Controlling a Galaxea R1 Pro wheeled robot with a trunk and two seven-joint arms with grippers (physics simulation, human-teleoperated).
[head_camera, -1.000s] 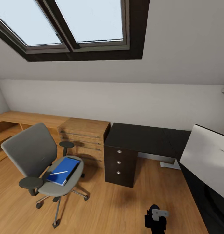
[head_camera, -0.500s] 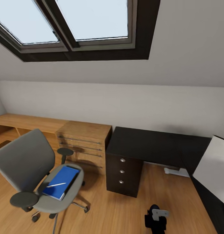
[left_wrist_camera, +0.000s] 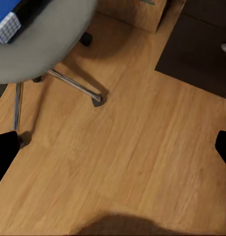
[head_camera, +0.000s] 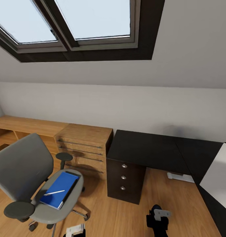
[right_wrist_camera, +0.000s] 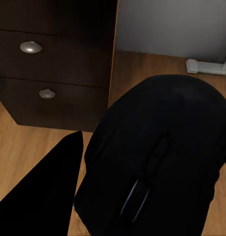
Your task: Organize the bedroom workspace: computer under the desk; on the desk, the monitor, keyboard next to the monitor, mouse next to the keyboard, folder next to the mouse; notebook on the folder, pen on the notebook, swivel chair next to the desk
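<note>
The grey swivel chair (head_camera: 22, 171) stands at the left on the wood floor. On its seat lies the black folder under the blue notebook (head_camera: 58, 189) with the white pen (head_camera: 54, 192) across it. The black-topped desk (head_camera: 146, 148) with its three-drawer unit (head_camera: 123, 177) fills the middle and right, and the monitor (head_camera: 219, 179) shows its white back at the right edge. My right gripper (head_camera: 157, 221) hangs low near the drawers, shut on the black mouse (right_wrist_camera: 157, 157). My left gripper (left_wrist_camera: 113, 147) is open over the floor beside the chair's base (left_wrist_camera: 76, 86). Keyboard and computer are out of view.
A low light-wood cabinet (head_camera: 85, 148) with drawers stands between chair and desk, joined to a wood bench (head_camera: 27, 125) along the wall. A sloped ceiling with a skylight (head_camera: 70, 23) is overhead. A white desk foot (head_camera: 180, 177) rests on the floor under the desk.
The camera has shifted, so chair and desk sit lower and nearer in the picture and less of the monitor shows. My left gripper has come into view at the bottom edge.
</note>
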